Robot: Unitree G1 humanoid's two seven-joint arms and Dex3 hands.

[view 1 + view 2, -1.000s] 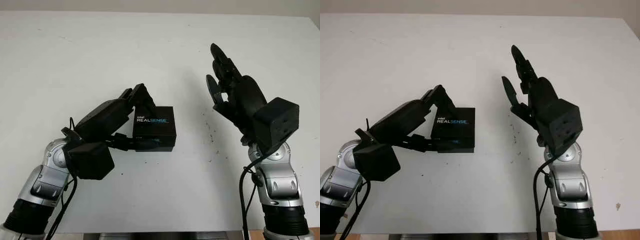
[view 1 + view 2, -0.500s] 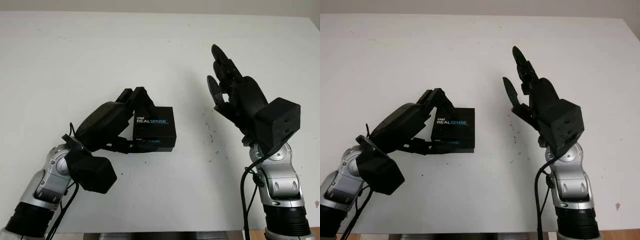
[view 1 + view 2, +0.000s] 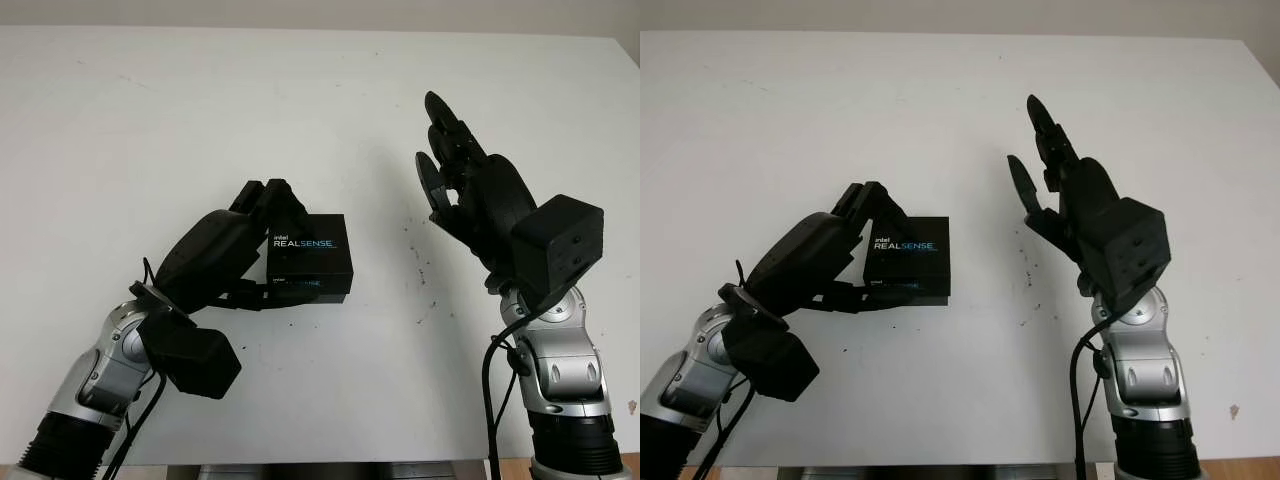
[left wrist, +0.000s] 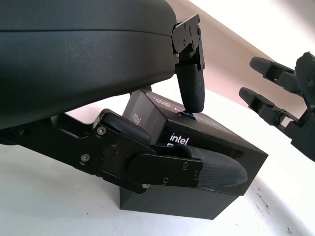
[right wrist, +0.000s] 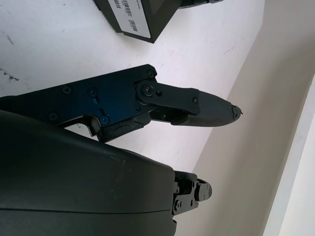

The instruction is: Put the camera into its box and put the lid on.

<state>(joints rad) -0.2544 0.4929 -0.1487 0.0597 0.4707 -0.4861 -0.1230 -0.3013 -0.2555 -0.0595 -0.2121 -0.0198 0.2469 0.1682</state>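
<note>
Now closed box (image 3: 308,258) under left hand (image 3: 235,240)

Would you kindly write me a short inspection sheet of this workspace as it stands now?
Surface: white table, a few dark specks near the middle.
Job's things: black box, lid on, flat on the table; camera not seen.
Clutter: nothing seen.
Hands: left hand shut on the box, one finger on the lid, one along its side; right hand open, raised to the right of the box.
Cables: black cables along both forearms.
Surroundings: pale wall beyond the table.
</note>
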